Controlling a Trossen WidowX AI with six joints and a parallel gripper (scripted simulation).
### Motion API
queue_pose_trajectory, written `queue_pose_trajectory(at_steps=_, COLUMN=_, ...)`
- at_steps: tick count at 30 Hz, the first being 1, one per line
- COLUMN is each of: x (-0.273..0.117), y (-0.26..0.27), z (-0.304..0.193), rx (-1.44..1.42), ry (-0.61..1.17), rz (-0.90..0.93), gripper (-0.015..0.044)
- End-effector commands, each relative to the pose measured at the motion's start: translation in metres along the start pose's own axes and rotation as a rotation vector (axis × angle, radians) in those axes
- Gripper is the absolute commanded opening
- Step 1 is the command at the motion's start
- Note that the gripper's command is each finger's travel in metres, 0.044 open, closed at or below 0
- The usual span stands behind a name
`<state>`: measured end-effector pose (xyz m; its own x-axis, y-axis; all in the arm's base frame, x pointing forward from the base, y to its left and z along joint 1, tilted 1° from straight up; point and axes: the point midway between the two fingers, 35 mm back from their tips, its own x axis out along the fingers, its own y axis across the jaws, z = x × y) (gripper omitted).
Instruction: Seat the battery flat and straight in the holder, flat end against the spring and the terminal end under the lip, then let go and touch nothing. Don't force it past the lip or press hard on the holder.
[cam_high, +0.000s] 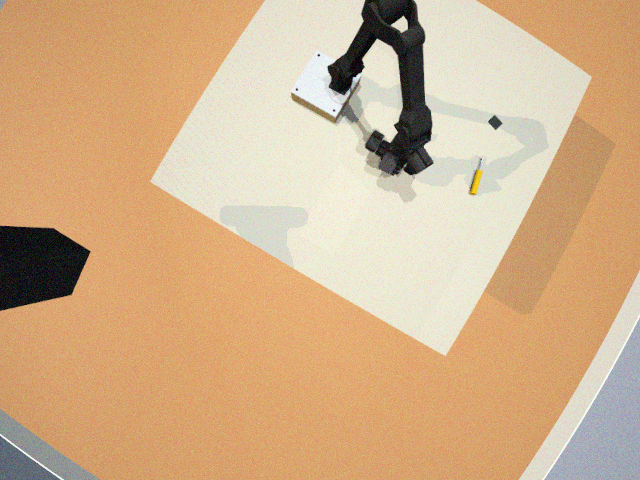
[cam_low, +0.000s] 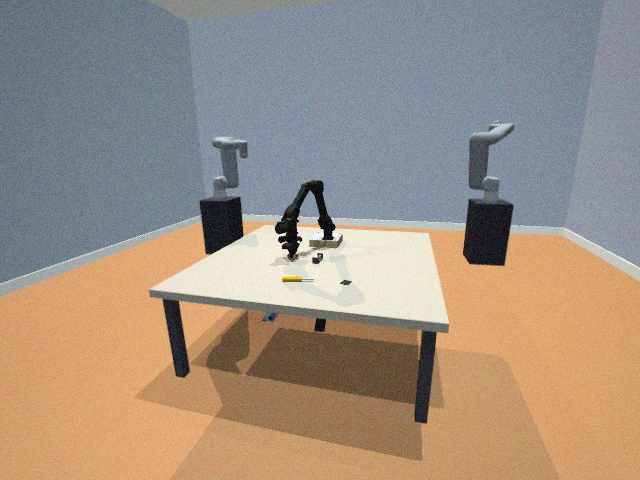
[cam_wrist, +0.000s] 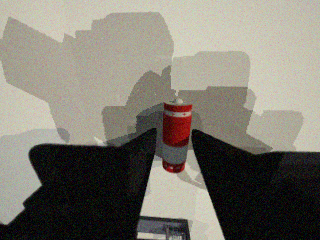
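Note:
A red battery (cam_wrist: 177, 125) (cam_low: 293, 256) with a grey-white band lies on the table. In the wrist view its silver terminal end points up the picture. My gripper (cam_wrist: 173, 133) (cam_low: 291, 253) is partly open above it. The battery shows between the two fingertips, with a gap at the left finger and a very narrow one at the right. I see no grip on it. The dark holder (cam_wrist: 175, 221) (cam_low: 317, 258) stands apart from the battery and is cut off by the bottom of the wrist view. In the top view the arm hides both battery and holder.
A yellow-handled screwdriver (cam_high: 476, 182) (cam_low: 292, 279) and a small dark square (cam_high: 495, 122) (cam_low: 345, 282) lie on the pale table (cam_high: 336, 248) (cam_low: 227, 281). The arm's base sits on a white-topped block (cam_high: 313, 91) (cam_low: 317, 242).

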<state>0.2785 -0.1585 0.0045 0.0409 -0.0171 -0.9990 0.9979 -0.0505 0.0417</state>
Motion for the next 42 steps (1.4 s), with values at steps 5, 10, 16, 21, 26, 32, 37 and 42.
queue_pose_trajectory(at_steps=5, x=0.002, y=-0.001, z=0.0, rx=0.006, ry=0.001, rz=-0.005, gripper=0.0091)
queue_pose_trajectory(at_steps=10, x=0.002, y=-0.001, z=0.0, rx=0.006, ry=0.001, rz=-0.005, gripper=0.0074)
queue_pose_trajectory(at_steps=16, x=-0.041, y=0.0, z=0.0, rx=0.003, ry=0.001, rz=-0.004, gripper=0.0074)
queue_pose_trajectory(at_steps=21, x=-0.048, y=0.0, z=-0.001, rx=-0.006, ry=0.001, rz=-0.005, gripper=0.0074)
queue_pose_trajectory(at_steps=26, x=-0.054, y=0.011, z=-0.032, rx=-0.317, ry=0.005, rz=-0.003, gripper=0.0074)
queue_pose_trajectory(at_steps=32, x=-0.061, y=0.021, z=-0.075, rx=-0.734, ry=0.009, rz=-0.001, gripper=0.0074)
queue_pose_trajectory(at_steps=37, x=-0.068, y=0.024, z=-0.112, rx=-1.087, ry=0.012, rz=0.002, gripper=0.0074)
queue_pose_trajectory(at_steps=42, x=-0.074, y=0.022, z=-0.148, rx=-1.442, ry=0.017, rz=0.008, gripper=0.0074)
